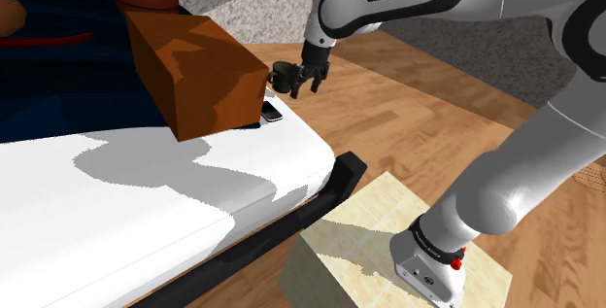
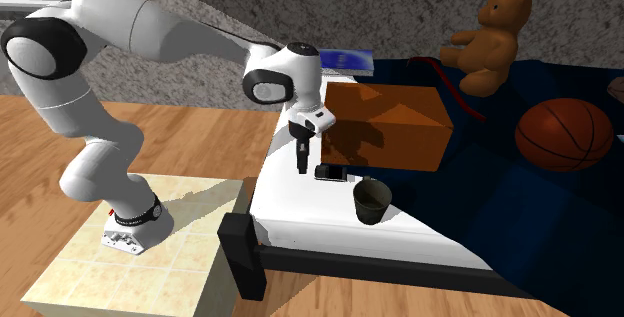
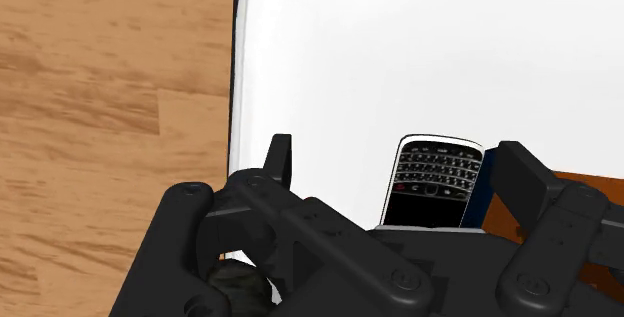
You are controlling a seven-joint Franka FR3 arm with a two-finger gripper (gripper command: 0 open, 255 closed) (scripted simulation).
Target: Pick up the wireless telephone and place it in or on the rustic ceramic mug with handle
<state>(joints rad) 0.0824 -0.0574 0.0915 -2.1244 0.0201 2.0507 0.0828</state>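
We saw a bed (image 2: 322,227) with a white sheet and a dark blue cover, standing on a wooden floor. The white arm (image 2: 120,25) reached from its tiled stand (image 2: 170,265) over the bed's corner. A brown box (image 2: 385,125) stood on the bed, with a basketball (image 2: 563,133) and a teddy bear (image 2: 490,40) on the blue cover near it. The dark mug (image 2: 370,202) stood upright on the white sheet near the bed's edge, apart from the box. The hand (image 2: 300,168) hung over the sheet, spread and gripping nothing. The telephone (image 2: 330,173), black with a keypad, lay flat on the sheet just beside the box, near the mug. In the wrist view it showed between the fingers (image 3: 281,160), untouched by them.
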